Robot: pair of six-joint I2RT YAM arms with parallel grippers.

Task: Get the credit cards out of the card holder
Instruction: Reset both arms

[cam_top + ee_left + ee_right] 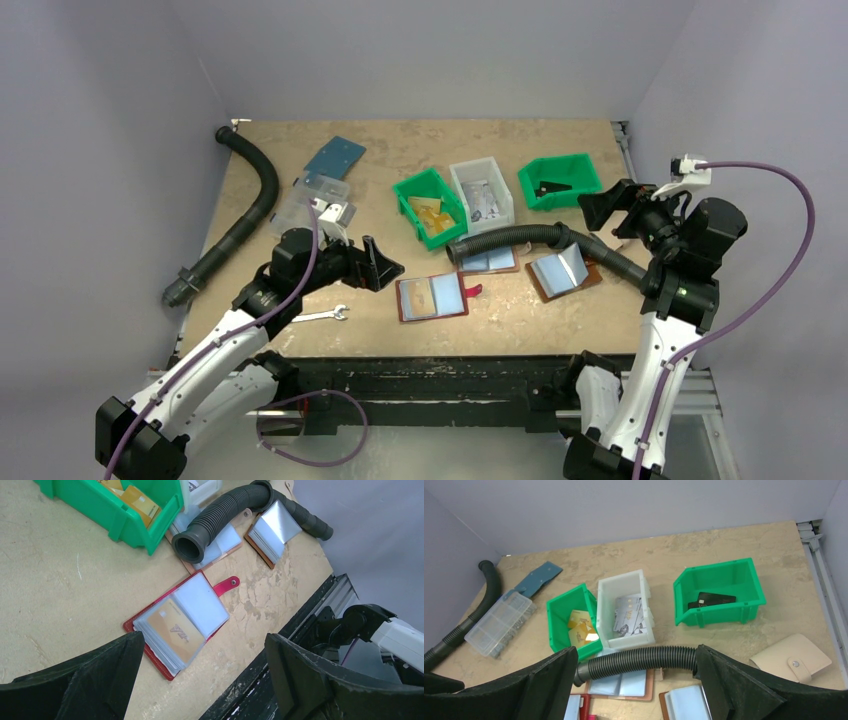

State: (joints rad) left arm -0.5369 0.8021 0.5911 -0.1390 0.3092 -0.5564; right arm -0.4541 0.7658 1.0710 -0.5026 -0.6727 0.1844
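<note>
Maroon card holder [175, 625] beside L gripper [385, 263]; prob. apart.

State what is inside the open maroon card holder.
A tan-orange card shows in one pocket of the card holder; the other looks pale blue. Lower pockets are covered.

1. The left arm [215, 350] and right arm [655, 365] wear white shells between black joints.
2. A purple cable [808, 215] trails along each.
3. The left gripper [378, 266] and right gripper [603, 211] have broad matte-black fingers [320, 680].
4. A white camera mount [692, 168] tops the right wrist.
</note>
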